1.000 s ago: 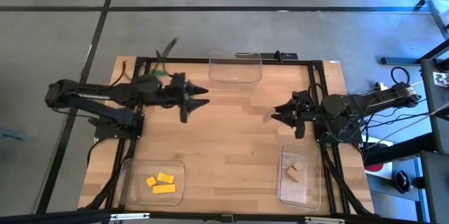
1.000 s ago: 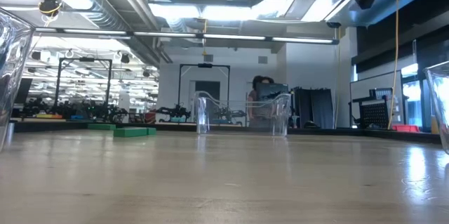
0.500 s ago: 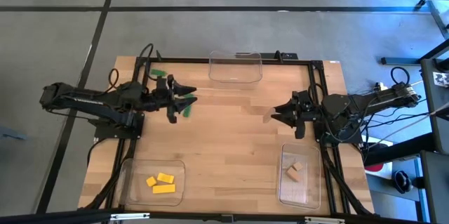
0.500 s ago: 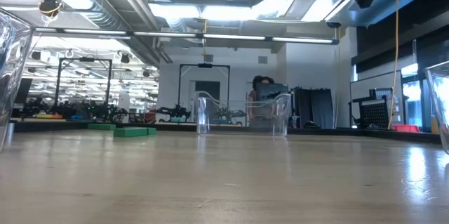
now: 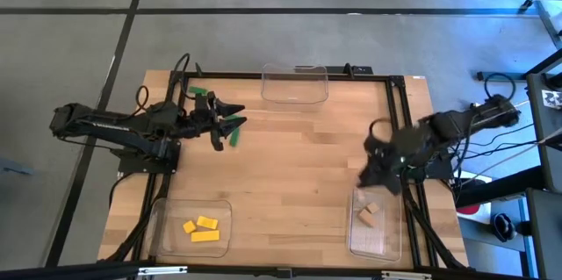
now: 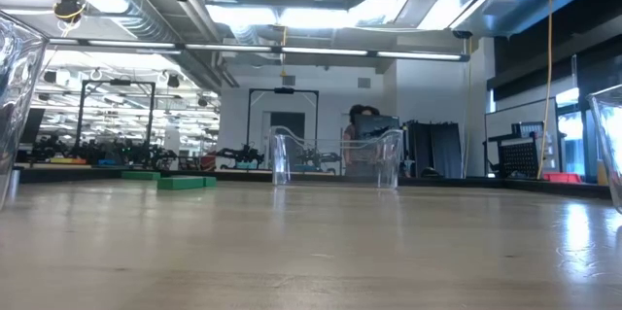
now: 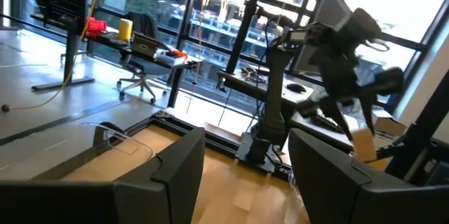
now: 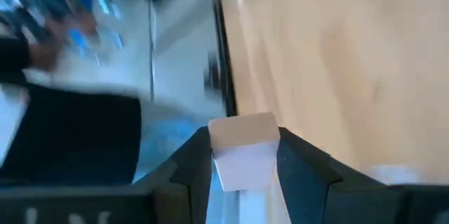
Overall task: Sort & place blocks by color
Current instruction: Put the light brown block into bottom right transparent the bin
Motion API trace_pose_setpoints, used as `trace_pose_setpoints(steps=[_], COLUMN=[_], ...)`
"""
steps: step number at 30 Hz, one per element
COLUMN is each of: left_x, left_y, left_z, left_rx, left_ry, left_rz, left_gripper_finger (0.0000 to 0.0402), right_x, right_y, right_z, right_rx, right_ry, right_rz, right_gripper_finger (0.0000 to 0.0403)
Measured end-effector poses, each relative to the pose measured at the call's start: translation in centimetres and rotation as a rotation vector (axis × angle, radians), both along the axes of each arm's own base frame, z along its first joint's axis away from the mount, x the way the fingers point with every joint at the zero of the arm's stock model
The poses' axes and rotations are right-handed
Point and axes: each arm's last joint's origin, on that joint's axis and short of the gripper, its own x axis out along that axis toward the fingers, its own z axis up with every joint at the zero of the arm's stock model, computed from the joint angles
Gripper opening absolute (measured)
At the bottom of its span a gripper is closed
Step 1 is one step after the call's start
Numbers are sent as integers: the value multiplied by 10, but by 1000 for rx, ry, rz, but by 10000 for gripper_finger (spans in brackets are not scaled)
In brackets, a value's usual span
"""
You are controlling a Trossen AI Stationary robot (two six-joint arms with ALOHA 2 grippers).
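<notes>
My right gripper (image 5: 369,177) is shut on a tan block (image 8: 242,147) and hangs over the table next to the far end of the near-right clear tray (image 5: 385,240). That tray has two other tan blocks (image 5: 367,214) lying in it. My left gripper (image 5: 235,124) is open and empty above the table's far left part, its fingers (image 7: 179,164) level. One green block (image 5: 235,136) lies on the wood just beside it, and another green piece (image 5: 204,93) lies nearer the far edge. Three yellow blocks (image 5: 200,227) lie in the near-left tray. My right gripper pinches the tan block between its two fingers (image 8: 302,161), which stand on two opposite sides of it. The block's end (image 8: 242,127) sticks out past the fingertips. It is lifted clear of the table and shows below the gripper in the left wrist view (image 7: 363,143).
A third clear tray (image 5: 294,94) stands at the middle of the far edge, with nothing showing in it. Bare wood lies across the table's middle (image 5: 290,166). Black frame rails (image 5: 397,122) run along the table's sides. A person (image 6: 362,140) shows far off in the room.
My right gripper has swung from the table's right middle toward the near edge and the near-right tray, turning as it went, with the tan block in its fingers. My left gripper drew back a little toward the left edge, which uncovered the green block beside it, then kept still.
</notes>
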Motion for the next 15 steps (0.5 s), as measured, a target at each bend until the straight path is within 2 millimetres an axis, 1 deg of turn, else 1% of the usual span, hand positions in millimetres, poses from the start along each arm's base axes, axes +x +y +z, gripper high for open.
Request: trace_pose_setpoints(steps=[2, 6, 9, 13, 15], left_x=[0, 0, 0, 0, 0], left_y=[0, 0, 0, 0, 0], left_z=[0, 0, 0, 0, 0], left_rx=[0, 0, 0, 0, 0], left_ry=[0, 1, 0, 0, 0], left_rz=[0, 0, 0, 1, 1], left_gripper_finger=[198, 198, 198, 198, 198], right_x=[-1, -3, -7, -11, -10], right_y=[15, 51, 77, 107, 116], right_z=[-6, -20, -38, -65, -82], right_rx=[38, 103, 109, 80, 39], right_ry=[139, 315, 465, 595, 646], right_rz=[54, 118, 123, 53, -9], right_gripper_finger=[132, 132, 132, 132, 132])
